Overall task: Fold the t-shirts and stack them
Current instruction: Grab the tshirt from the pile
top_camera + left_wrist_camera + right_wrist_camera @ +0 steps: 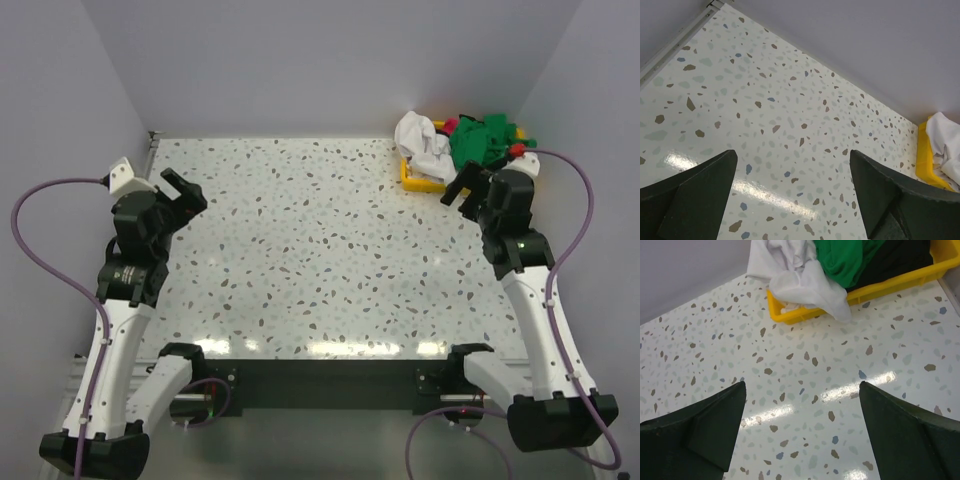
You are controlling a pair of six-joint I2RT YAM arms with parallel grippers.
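Note:
The t-shirts lie bunched in a yellow bin (409,178) at the table's far right corner. A white shirt (422,145) hangs over the bin's left rim, a green shirt (482,140) lies beside it, and a bit of magenta-pink (451,125) shows behind. In the right wrist view the white shirt (800,275), the green shirt (840,257) and a black shirt (895,260) fill the bin (790,315). My right gripper (459,190) (802,390) is open and empty, just in front of the bin. My left gripper (185,190) (792,160) is open and empty at the table's left side.
The speckled table (320,250) is walled by grey panels at the back and both sides. A metal rail (675,45) runs along its left edge. The left wrist view shows the bin (927,160) and white cloth (947,140) far off at the right.

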